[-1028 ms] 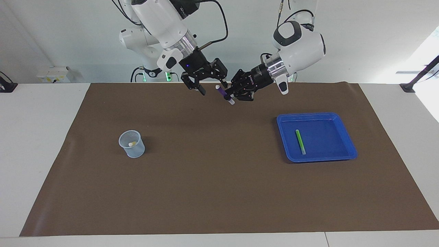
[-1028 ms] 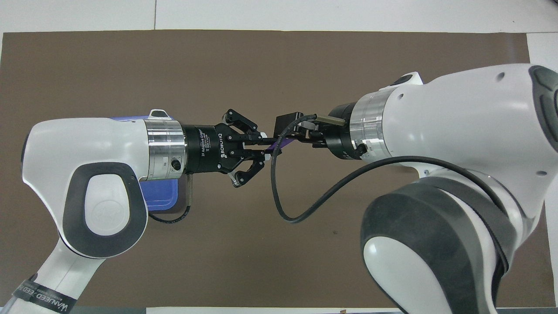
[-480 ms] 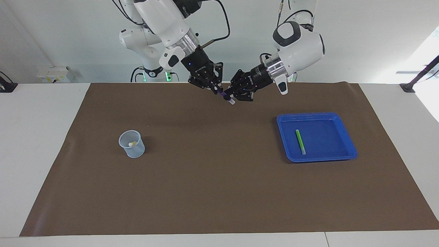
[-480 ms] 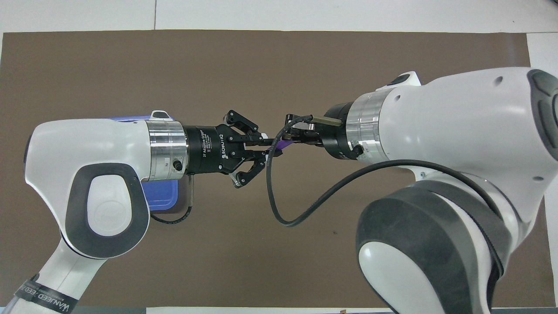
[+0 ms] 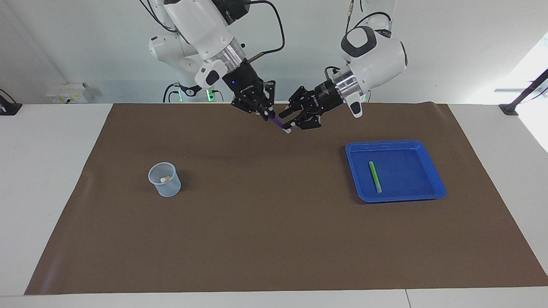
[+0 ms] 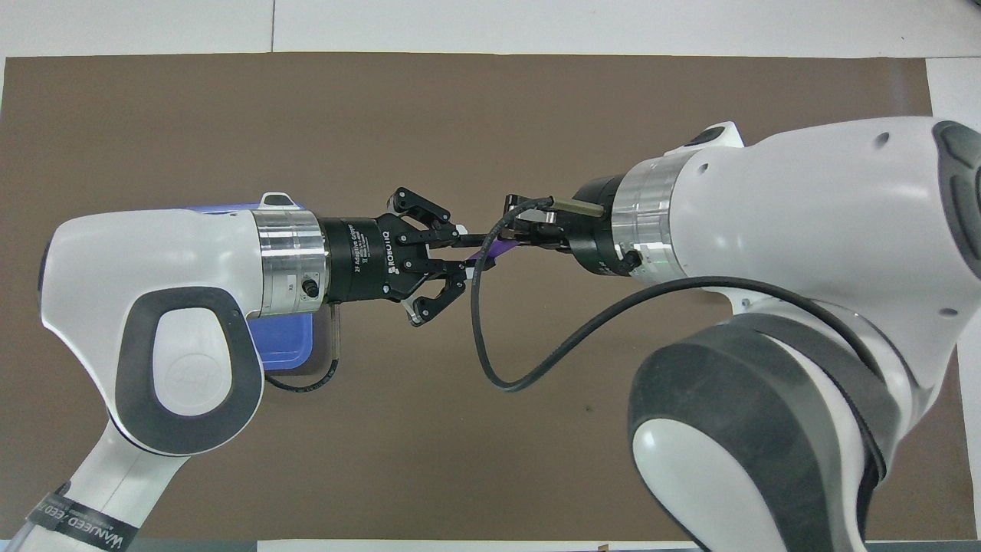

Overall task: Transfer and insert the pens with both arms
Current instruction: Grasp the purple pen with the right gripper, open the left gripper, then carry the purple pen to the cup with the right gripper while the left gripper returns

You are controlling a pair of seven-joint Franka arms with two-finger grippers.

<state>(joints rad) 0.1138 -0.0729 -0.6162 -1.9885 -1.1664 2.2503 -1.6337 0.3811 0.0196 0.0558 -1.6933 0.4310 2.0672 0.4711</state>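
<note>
The purple pen [image 5: 277, 123] [image 6: 500, 248] hangs in the air over the mat's edge nearest the robots, its pale end pointing down. My right gripper [image 5: 267, 114] [image 6: 523, 241] is shut on its upper end. My left gripper [image 5: 287, 122] [image 6: 458, 249] faces it, open, with its fingers parted on either side of the pen's pale end. The lime green pen [image 5: 375, 176] lies in the blue tray [image 5: 396, 197] toward the left arm's end. A pale yellowish pen end [image 5: 165, 179] shows inside the mesh cup [image 5: 165, 186] toward the right arm's end.
A brown mat [image 5: 274, 239] covers the table. In the overhead view both arms hide the cup and most of the tray [image 6: 285, 349]. A black cable [image 6: 498, 376] loops down from the right wrist.
My right gripper moved in and closed on the purple pen. My left gripper, shut on the pen a second ago, has parted its fingers. The pen sits slightly lower.
</note>
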